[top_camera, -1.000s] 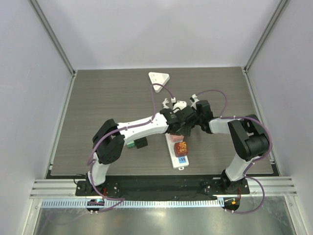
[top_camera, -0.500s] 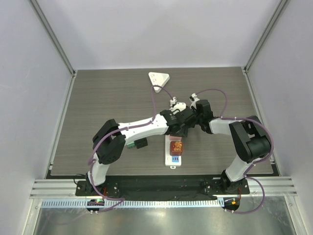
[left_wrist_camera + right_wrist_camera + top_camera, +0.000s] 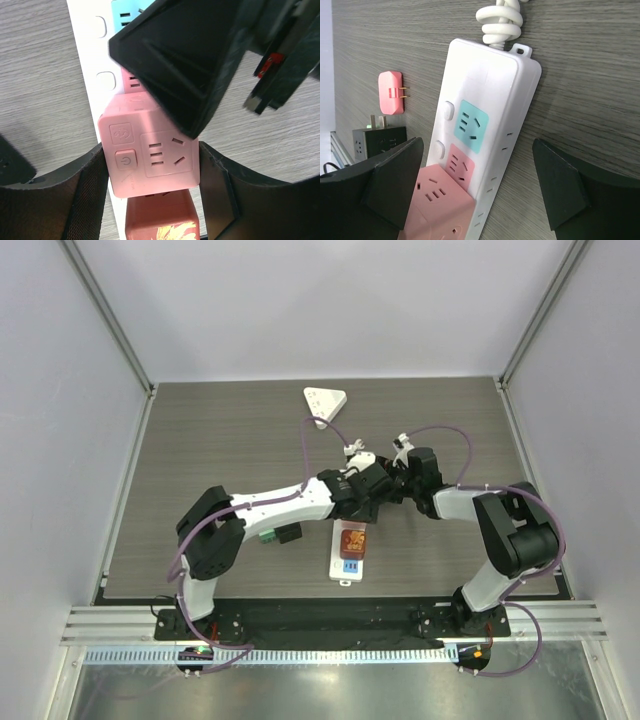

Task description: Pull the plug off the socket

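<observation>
Left wrist: left fingers [image 3: 90, 200] grip the pink plug [image 3: 150, 155]; right fingers [image 3: 390, 180], wide around socket strip [image 3: 490, 100], must pin it before pulling.

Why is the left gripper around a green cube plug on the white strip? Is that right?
Not green: the cube plug is pink, as the left wrist view shows. The left gripper is indeed around it, on the white strip.

— How many plugs?
— Two pink, one cube and one small flat; one red-brown cube plug.
— The rest?
— One white power strip [image 3: 490, 85]; one black adapter [image 3: 379, 142]; one white triangular block [image 3: 325, 398], far.
</observation>
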